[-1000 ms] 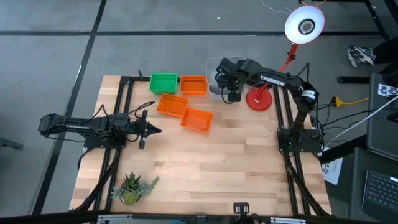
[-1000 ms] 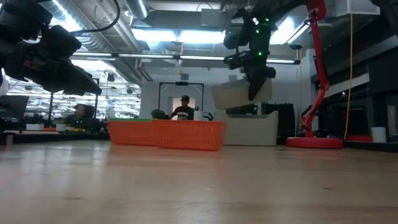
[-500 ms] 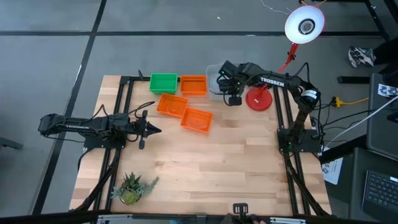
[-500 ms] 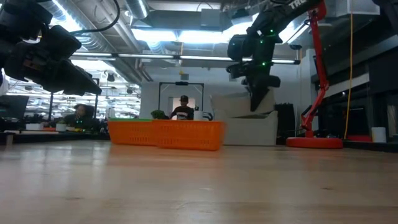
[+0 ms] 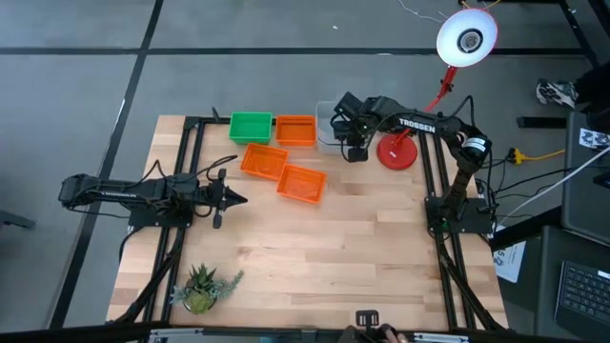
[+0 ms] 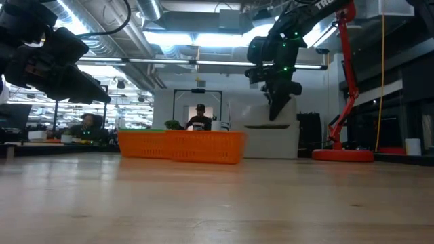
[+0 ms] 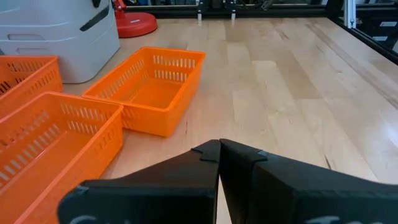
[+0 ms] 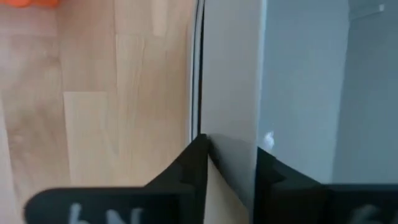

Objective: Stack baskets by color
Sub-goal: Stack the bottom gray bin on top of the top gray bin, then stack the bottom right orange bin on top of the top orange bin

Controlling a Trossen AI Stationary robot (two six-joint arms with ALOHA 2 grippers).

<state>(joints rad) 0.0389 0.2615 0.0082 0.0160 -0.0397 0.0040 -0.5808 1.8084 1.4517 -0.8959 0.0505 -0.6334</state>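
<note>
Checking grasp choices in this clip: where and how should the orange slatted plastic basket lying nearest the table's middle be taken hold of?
Grip one long side wall of the orange slatted plastic basket at its rim, coming straight down, one finger inside, one outside. It sits upright, open-topped and empty, with thin walls. Its right wall faces bare wooden table, while a neighbouring orange basket crowds its upper-left corner, so that side looks easiest.

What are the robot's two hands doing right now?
Left gripper: shut, holding nothing, over bare table.
Right gripper: fingers astride the white basket's wall; gripping or letting go cannot be told.
</note>
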